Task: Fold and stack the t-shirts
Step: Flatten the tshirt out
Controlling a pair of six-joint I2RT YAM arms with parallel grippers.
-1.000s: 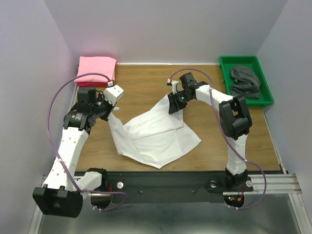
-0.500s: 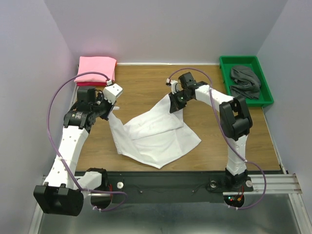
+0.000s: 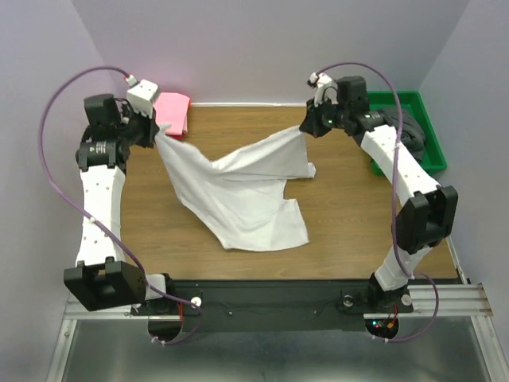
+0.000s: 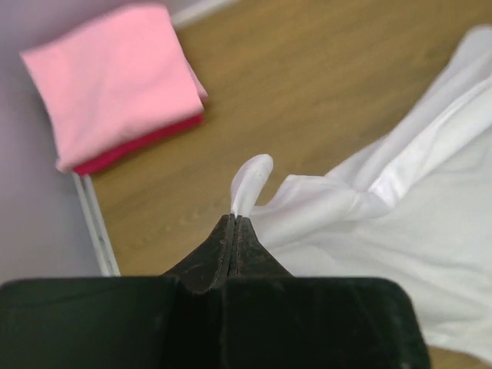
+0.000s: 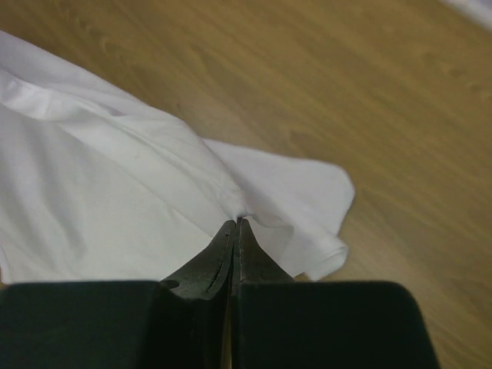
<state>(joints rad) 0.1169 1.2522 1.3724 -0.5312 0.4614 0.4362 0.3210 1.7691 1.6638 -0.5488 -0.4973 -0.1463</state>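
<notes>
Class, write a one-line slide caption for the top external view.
Left gripper and right gripper stretch the white t-shirt over the table; pink t-shirt folded, grey t-shirt in green tray.

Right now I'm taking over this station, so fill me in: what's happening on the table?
Two robot arms are partway through folding t-shirts. The left gripper and the right gripper are each shut on an edge of the white t-shirt. They hold it spread between them toward the far side, while its lower part lies on the table. A pink t-shirt lies folded in the far left corner. A dark grey t-shirt sits crumpled in the green tray.
</notes>
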